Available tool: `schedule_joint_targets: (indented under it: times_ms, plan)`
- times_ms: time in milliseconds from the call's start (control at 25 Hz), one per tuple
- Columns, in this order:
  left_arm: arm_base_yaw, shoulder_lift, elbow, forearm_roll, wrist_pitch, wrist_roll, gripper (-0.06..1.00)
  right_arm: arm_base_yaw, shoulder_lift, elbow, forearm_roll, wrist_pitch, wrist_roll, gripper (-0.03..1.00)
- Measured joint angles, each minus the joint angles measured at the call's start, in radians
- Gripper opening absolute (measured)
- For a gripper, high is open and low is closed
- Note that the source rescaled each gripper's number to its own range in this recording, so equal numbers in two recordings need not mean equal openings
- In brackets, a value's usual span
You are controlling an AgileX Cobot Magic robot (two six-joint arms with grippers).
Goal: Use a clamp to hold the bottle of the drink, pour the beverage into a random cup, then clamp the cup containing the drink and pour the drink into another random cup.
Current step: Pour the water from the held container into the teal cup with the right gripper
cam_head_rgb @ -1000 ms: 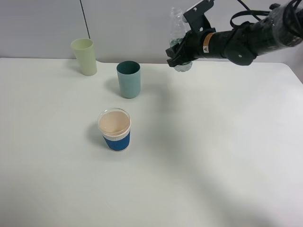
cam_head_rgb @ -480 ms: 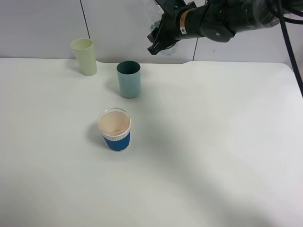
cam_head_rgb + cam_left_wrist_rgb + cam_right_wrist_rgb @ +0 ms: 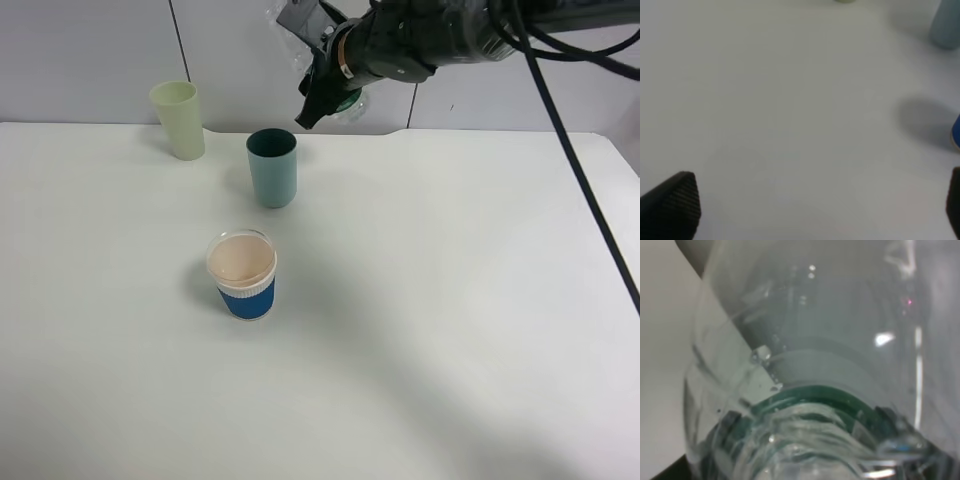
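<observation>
My right gripper (image 3: 320, 92) is shut on the clear plastic bottle (image 3: 351, 102) and holds it tilted in the air at the back, just above and to the right of the teal cup (image 3: 272, 167). The bottle (image 3: 810, 390) fills the right wrist view. A pale green cup (image 3: 178, 120) stands at the back left. A paper cup with a blue sleeve (image 3: 242, 274) stands nearer the front. My left gripper (image 3: 812, 210) is open and empty above bare table; the teal cup (image 3: 945, 25) and an edge of the blue-sleeved cup (image 3: 956, 134) show beside it.
The white table (image 3: 450, 300) is bare to the right and front of the cups. A grey panelled wall (image 3: 90, 50) runs along the back edge. The right arm's cables (image 3: 590, 190) hang over the right side.
My right arm has carried the bottle left and upward along the back, from the right of the teal cup to just above it, and the bottle has tilted. The cups have not moved.
</observation>
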State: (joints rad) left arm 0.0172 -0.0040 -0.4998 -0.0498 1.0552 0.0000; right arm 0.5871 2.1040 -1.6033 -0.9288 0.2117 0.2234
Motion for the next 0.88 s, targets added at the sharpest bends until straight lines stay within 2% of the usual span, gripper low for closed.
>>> schedule_joint_targets:
  times_ms: [200, 560, 880]
  plan:
    - [0.000, 0.000, 0.000, 0.000, 0.000, 0.000, 1.00, 0.019, 0.020, -0.009, -0.069, 0.026, -0.059, 0.02]
    - [0.000, 0.000, 0.000, -0.001, 0.000, 0.000, 1.00, 0.019, 0.020, -0.012, -0.192, 0.064, -0.095, 0.02]
    - [0.000, 0.000, 0.000, -0.001, 0.000, 0.000, 1.00, 0.019, 0.020, -0.012, -0.240, 0.134, -0.095, 0.02]
